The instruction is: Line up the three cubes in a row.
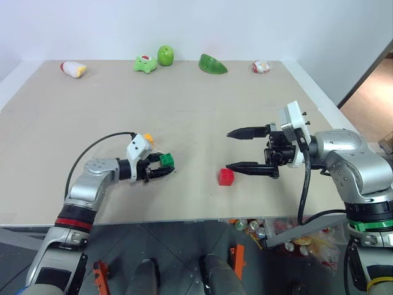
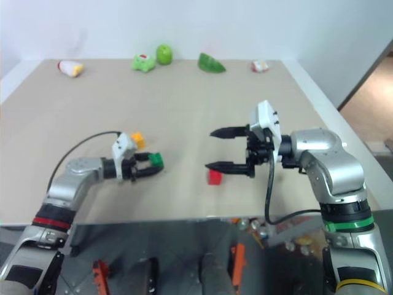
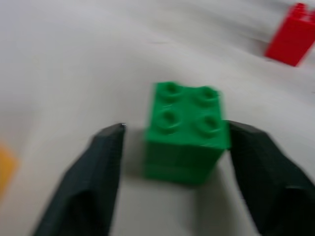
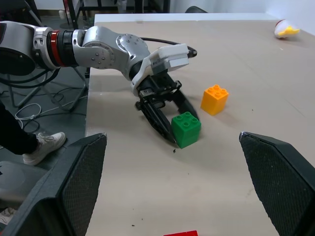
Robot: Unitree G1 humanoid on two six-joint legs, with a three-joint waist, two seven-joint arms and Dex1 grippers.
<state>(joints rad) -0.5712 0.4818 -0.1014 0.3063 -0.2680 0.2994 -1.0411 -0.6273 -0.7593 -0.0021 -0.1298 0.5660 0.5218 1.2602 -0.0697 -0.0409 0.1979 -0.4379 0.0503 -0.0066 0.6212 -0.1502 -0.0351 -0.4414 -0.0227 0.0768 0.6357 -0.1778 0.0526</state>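
three studded cubes sit on the worktop (image 1: 49, 123), one of each colour: one green cube (image 1: 167, 161), one yellow cube (image 1: 148, 139) and one red cube (image 1: 226, 177). along the far edge there are five toys: one white and yellow and red toy (image 1: 73, 69) at the far left, one green frog-like toy (image 1: 145, 64), one round green apple-like toy (image 1: 166, 55), one green wedge-shaped toy (image 1: 212, 64), and one small white and red toy (image 1: 261, 67) at the far right. there are two tools: one left tool (image 1: 161, 167) and one right tool (image 1: 238, 149), each with two black fingers.
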